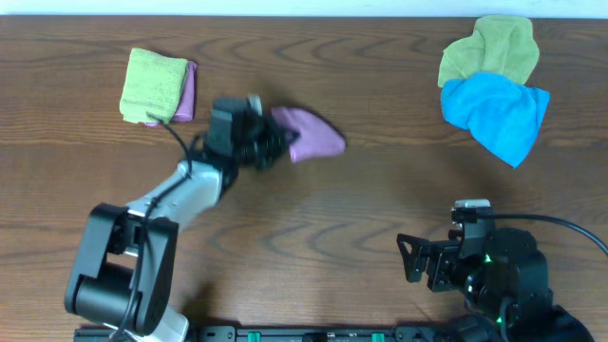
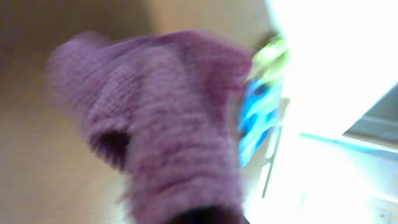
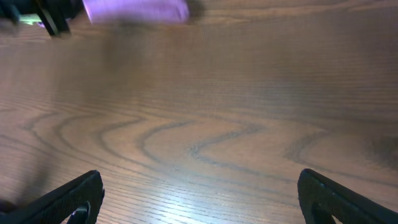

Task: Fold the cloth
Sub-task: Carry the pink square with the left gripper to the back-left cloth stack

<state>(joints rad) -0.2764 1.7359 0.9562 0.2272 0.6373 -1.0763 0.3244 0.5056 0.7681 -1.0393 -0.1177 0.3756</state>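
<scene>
The brown wood-grain table (image 1: 313,218) takes up nearly everything, its surface streaked with long curved grain.

The grey-and-black left arm (image 1: 180,190) reaches from the near left corner towards the middle of the far half. The black right arm (image 1: 499,271) sits folded up at the near right edge, with a cable looping off to the right.

In the far right corner lies a crumpled bright blue cloth (image 1: 494,112). A crumpled yellow-green cloth (image 1: 494,49) lies just behind it, and the two overlap where they meet.

In the far left corner a folded yellow-green cloth (image 1: 152,84) rests on a folded lilac cloth (image 1: 187,93), which shows only along its right edge.

The small purple terry cloth (image 1: 312,133) is bunched into a rough wedge just right of the folded pair, near the table's middle. The left gripper (image 1: 281,142) is clamped on its left end. The left wrist camera shows blurred purple pile (image 2: 161,118), with the table and the blue and yellow-green cloths beyond. I cannot tell whether the far end rests on the wood.

The right gripper (image 3: 200,186) hangs well above bare table with its two black fingers (image 3: 68,199) spread wide, holding nothing.
</scene>
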